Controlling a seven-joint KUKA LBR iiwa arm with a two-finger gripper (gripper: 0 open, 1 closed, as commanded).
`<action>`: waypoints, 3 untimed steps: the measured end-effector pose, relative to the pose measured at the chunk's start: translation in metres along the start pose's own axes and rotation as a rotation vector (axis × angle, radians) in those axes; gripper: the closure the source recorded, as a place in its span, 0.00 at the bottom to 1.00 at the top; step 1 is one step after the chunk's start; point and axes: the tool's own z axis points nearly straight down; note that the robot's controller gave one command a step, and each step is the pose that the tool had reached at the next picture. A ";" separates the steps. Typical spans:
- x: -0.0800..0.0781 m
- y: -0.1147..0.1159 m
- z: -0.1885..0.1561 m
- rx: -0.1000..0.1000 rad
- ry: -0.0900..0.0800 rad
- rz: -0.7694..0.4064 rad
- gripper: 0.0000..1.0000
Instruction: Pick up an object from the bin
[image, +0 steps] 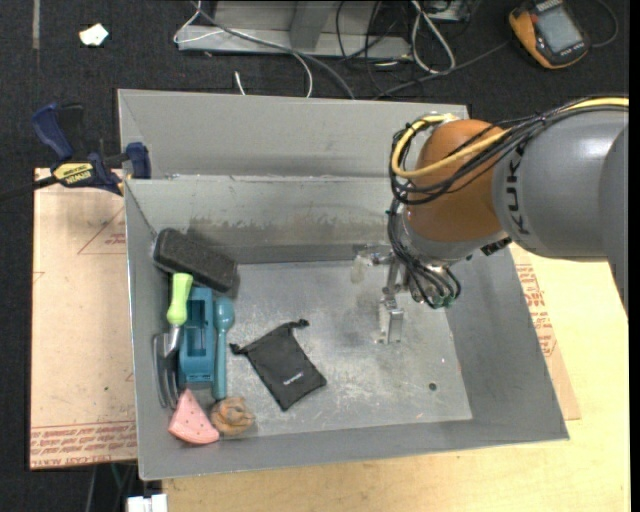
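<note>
The tool (391, 322) hangs over bare floor right of centre in the grey bin (330, 215); whether it is apart or together cannot be told. A flat black pouch (283, 368) lies nearest, to its left. A heap (203, 345) lines the left wall. This looks like the approach step; next it likely needs to shift left and descend.

Soft, even light falls from above on my grey metal bin (400, 395); its bare floor reads bright, with a pale sheen along the far wall. My orange wrist cover (455, 190) shows a mild highlight on top. Shadows under me are faint.
</note>
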 end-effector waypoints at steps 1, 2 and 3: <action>-0.006 0.084 0.019 -0.006 0.010 -0.060 0.00; -0.017 0.128 0.049 0.002 -0.004 -0.125 0.00; 0.015 0.156 0.048 -0.007 0.004 -0.204 1.00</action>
